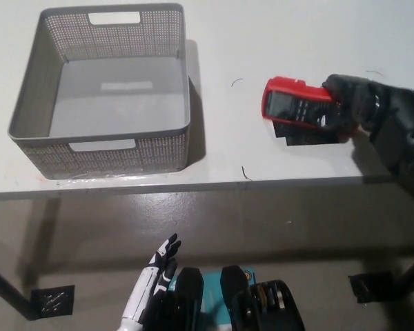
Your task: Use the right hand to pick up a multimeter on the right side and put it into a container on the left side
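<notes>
A red multimeter (292, 105) with a dark screen and keypad is at the right of the white table, tilted up off the surface at its left end. My black right hand (346, 105) is shut on the multimeter's right end, covering that part. The grey mesh container (100, 148) stands at the table's left and holds nothing visible. My white left hand (152, 279) hangs below the table's front edge at the lower left, fingers apart and holding nothing.
The white table's front edge (207, 187) runs across the middle of the picture, with grey floor below. A dark floor plate (50, 298) lies at lower left and another (372, 284) at lower right. Bare tabletop separates the container and the multimeter.
</notes>
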You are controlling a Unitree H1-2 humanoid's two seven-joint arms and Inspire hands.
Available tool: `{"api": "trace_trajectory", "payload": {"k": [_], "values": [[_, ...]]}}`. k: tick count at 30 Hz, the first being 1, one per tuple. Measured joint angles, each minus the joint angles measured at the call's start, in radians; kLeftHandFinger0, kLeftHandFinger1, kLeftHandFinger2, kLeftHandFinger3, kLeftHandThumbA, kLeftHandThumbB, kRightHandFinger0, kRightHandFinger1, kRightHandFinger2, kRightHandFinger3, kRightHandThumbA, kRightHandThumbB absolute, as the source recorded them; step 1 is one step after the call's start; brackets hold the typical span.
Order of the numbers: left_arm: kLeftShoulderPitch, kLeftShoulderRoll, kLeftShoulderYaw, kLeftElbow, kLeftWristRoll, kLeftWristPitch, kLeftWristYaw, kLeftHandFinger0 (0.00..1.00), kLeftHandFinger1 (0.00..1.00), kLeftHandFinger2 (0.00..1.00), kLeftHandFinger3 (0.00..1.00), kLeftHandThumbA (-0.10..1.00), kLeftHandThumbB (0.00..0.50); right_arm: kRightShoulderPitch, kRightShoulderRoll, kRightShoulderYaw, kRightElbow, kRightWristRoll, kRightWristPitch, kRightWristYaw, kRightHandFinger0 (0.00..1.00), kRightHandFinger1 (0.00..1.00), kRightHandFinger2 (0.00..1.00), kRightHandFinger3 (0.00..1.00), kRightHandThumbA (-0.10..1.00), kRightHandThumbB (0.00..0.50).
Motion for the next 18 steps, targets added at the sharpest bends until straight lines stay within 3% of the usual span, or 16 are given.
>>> {"api": "trace_trajectory", "payload": {"k": [2, 3, 4, 6, 8, 10, 11, 12, 15, 16, 17, 18], "values": [[0.000, 0.001, 0.000, 0.000, -0.001, 0.000, -0.003, 1.00, 1.00, 1.00, 1.00, 1.00, 0.379, 0.021, -0.007, -0.109, 0.000, 0.040, -0.007, -0.044, 0.00, 0.43, 0.80, 0.88, -0.10, 0.140], [0.001, 0.001, 0.000, 0.000, -0.002, 0.000, -0.005, 1.00, 1.00, 1.00, 1.00, 1.00, 0.385, 0.024, -0.008, -0.153, 0.000, 0.058, -0.008, -0.056, 0.00, 0.42, 0.84, 1.00, -0.10, 0.174], [0.001, 0.001, 0.000, 0.000, -0.002, 0.001, -0.006, 1.00, 1.00, 1.00, 1.00, 1.00, 0.386, 0.028, -0.011, -0.195, 0.000, 0.074, -0.008, -0.064, 0.00, 0.37, 0.84, 1.00, -0.10, 0.173], [0.001, 0.001, 0.000, 0.000, -0.002, 0.001, -0.007, 1.00, 1.00, 1.00, 1.00, 1.00, 0.386, 0.034, -0.016, -0.265, 0.000, 0.099, -0.007, -0.076, 0.00, 0.30, 0.77, 1.00, -0.10, 0.176], [0.003, 0.002, 0.000, 0.000, -0.002, 0.002, -0.007, 1.00, 1.00, 1.00, 1.00, 1.00, 0.397, 0.042, -0.024, -0.362, 0.000, 0.135, -0.005, -0.085, 0.00, 0.17, 0.64, 1.00, -0.10, 0.148], [0.004, 0.003, 0.000, 0.001, -0.002, 0.003, -0.007, 1.00, 1.00, 1.00, 1.00, 1.00, 0.385, 0.048, -0.030, -0.440, 0.000, 0.166, -0.002, -0.086, 0.00, 0.04, 0.56, 0.96, -0.10, 0.172], [0.004, 0.003, 0.000, 0.002, -0.001, 0.003, -0.007, 1.00, 1.00, 1.00, 1.00, 1.00, 0.385, 0.050, -0.032, -0.484, 0.001, 0.188, 0.001, -0.086, 0.00, 0.02, 0.54, 0.96, -0.10, 0.173], [0.004, 0.003, 0.000, 0.003, -0.001, 0.003, -0.007, 1.00, 1.00, 1.00, 1.00, 1.00, 0.393, 0.052, -0.033, -0.514, 0.001, 0.201, 0.003, -0.086, 0.00, 0.01, 0.54, 0.85, -0.10, 0.164], [0.004, 0.003, 0.000, 0.005, -0.001, 0.004, -0.007, 1.00, 1.00, 1.00, 1.00, 1.00, 0.399, 0.065, -0.024, -0.612, 0.012, 0.247, 0.021, -0.074, 0.00, 0.02, 0.54, 0.79, -0.10, 0.159], [0.004, 0.003, 0.000, 0.006, -0.001, 0.005, -0.007, 1.00, 1.00, 1.00, 1.00, 1.00, 0.399, 0.072, -0.015, -0.662, 0.013, 0.276, 0.028, -0.071, 0.00, 0.02, 0.57, 0.85, -0.10, 0.141], [0.004, 0.003, 0.000, 0.007, -0.001, 0.005, -0.007, 1.00, 1.00, 1.00, 1.00, 1.00, 0.398, 0.073, -0.008, -0.699, 0.013, 0.296, 0.036, -0.069, 0.00, 0.05, 0.62, 1.00, -0.10, 0.104], [0.004, 0.003, 0.000, 0.007, -0.001, 0.006, -0.007, 1.00, 1.00, 1.00, 1.00, 1.00, 0.398, 0.075, 0.001, -0.741, 0.013, 0.315, 0.044, -0.067, 0.00, 0.07, 0.65, 1.00, -0.10, 0.103]]}}
